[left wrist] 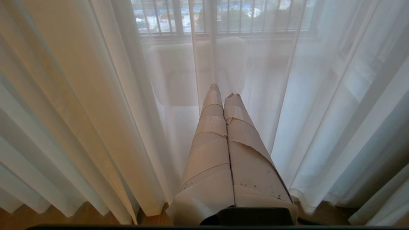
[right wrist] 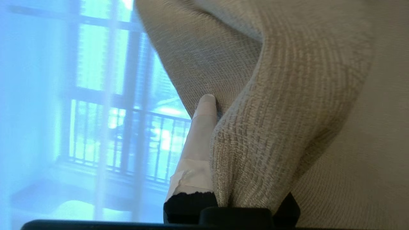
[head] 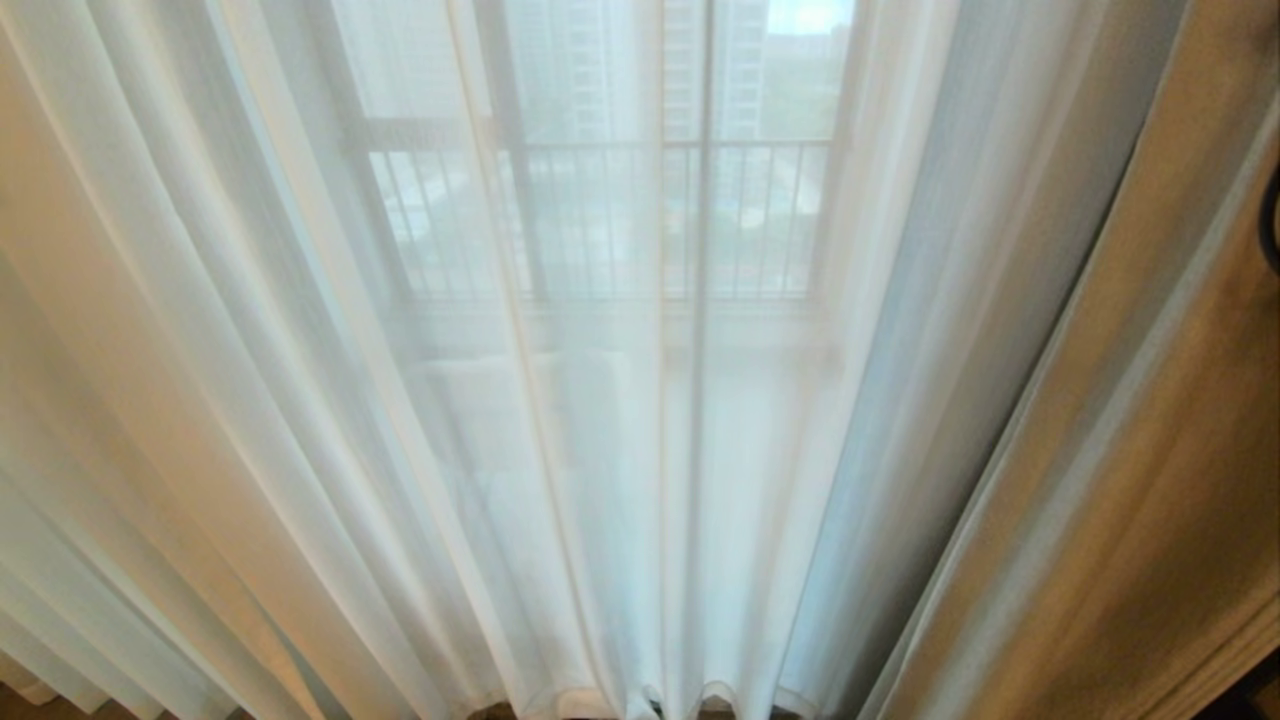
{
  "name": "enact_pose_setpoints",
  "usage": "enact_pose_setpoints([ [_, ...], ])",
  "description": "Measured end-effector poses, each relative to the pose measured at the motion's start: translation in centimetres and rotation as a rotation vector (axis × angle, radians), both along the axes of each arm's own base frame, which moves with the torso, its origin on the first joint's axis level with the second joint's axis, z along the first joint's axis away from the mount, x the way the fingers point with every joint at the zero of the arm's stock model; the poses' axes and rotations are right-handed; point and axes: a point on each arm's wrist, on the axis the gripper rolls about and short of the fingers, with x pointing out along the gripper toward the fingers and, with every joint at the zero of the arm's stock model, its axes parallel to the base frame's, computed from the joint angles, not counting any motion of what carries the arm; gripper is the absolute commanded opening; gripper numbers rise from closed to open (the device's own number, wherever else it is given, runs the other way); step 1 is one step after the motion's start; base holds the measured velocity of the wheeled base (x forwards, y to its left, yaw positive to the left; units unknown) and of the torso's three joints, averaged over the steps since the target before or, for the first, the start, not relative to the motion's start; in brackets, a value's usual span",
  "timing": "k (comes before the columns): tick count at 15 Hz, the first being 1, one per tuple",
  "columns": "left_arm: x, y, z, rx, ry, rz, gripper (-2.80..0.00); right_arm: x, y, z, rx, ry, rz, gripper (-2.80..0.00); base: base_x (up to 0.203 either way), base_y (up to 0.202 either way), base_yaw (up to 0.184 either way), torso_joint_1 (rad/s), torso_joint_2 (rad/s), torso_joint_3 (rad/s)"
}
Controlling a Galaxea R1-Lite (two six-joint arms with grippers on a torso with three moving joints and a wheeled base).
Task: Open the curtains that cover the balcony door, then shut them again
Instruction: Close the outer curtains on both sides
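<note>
balcony railing (head: 600,215) dimly seen through white sheers (head: 560,450) spanning the window. heavy beige drape (head: 1130,470) hangs at right; a fold is pinched in the right gripper (right wrist: 220,134), apparently firmly. left gripper (left wrist: 223,92) closed, empty. fabric judged soft, weighty; best held at the leading edge.

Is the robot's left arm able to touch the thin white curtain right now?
Probably yes. The left gripper, fingers shut, points straight at the sheer curtain with nothing between them; whether it already touches is unclear.

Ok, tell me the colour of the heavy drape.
Cream-beige heavy drape, with a woven texture; clearest in the right wrist view.
</note>
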Motion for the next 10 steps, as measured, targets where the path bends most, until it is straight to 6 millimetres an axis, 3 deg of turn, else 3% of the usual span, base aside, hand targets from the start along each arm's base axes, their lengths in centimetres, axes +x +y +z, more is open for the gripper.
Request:
enact_pose_setpoints([
  [6, 0.0, 0.0, 0.0, 0.0, 0.0, -0.001, -2.8, 0.8, 3.8, 0.2, -0.047, -0.014, 0.118, -2.8, 0.0, 0.0, 0.0, 0.0, 0.0, 0.0],
  [10, 0.0, 0.0, 0.0, 0.0, 0.0, 0.0, -2.8, 2.4, 6.6, -0.1, -0.084, -0.016, 0.168, -2.8, 0.0, 0.0, 0.0, 0.0, 0.0, 0.0],
])
